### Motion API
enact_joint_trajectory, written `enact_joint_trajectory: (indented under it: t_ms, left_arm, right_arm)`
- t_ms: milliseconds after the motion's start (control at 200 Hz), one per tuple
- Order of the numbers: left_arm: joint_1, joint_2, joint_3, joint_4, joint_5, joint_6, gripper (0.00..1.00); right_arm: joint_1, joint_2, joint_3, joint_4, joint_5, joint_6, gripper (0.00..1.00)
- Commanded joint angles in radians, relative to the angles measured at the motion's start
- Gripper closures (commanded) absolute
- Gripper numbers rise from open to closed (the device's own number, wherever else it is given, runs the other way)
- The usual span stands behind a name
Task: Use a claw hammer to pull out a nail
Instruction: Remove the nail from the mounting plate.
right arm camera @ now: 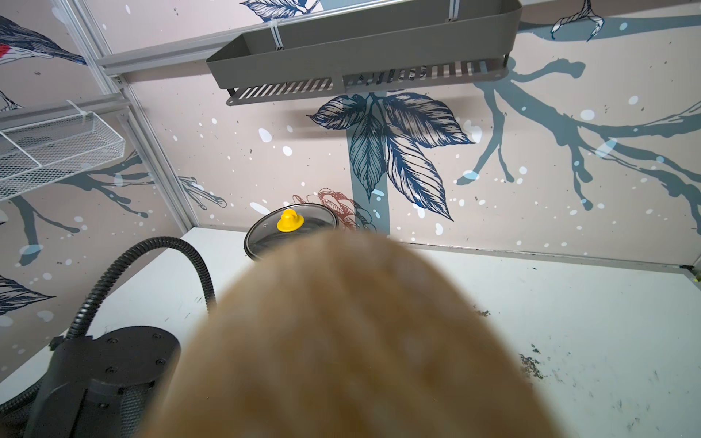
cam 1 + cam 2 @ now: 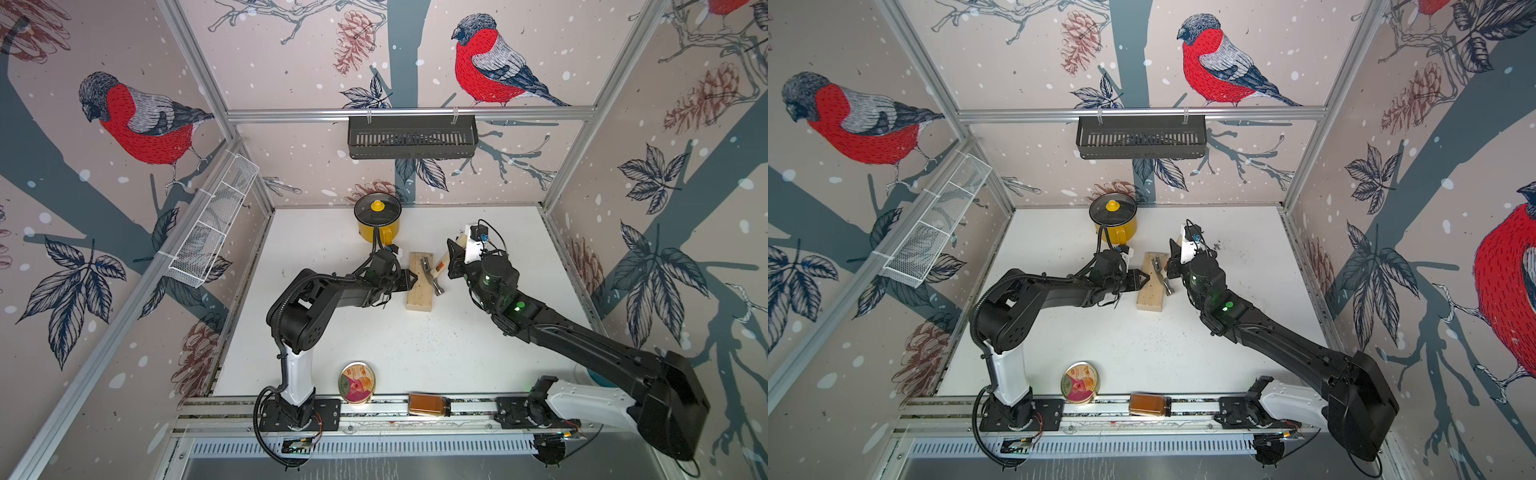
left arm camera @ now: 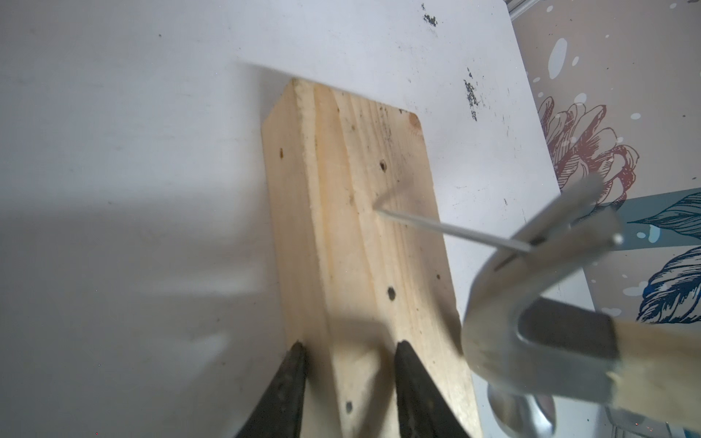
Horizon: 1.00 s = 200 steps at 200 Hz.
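Note:
A pale wooden block with several old holes lies mid-table. My left gripper is shut on its left edge; one finger lies on the top face, the other at the bottom edge. The claw hammer stands over the block. Its forked claw hooks the nail, a long thin pin leaning out with only its tip at the wood. My right gripper is shut on the wooden handle, which hides its fingers in the right wrist view.
A yellow pot with a glass lid stands behind the block, close to the left wrist. A round tin and a brown jar sit at the front rail. A black shelf and a white wire basket hang on the walls.

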Motion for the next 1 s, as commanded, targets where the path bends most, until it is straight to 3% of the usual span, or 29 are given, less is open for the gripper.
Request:
enact_joint_trajectory:
  t_ms: [0, 610, 995]
  left_arm:
    - [-0.007, 0.015, -0.007, -0.169, 0.019, 0.005, 0.61]
    - [-0.007, -0.004, -0.008, -0.169, 0.024, 0.011, 0.61]
    - [-0.007, -0.103, 0.011, -0.218, -0.003, 0.061, 0.59]
  right_arm:
    - [0.002, -0.025, 0.018, 0.105, 0.007, 0.011, 1.0]
    - [0.007, -0.074, 0.12, -0.013, 0.019, -0.002, 1.0]
    - [0.008, -0.094, 0.166, -0.111, -0.004, 0.03, 1.0]
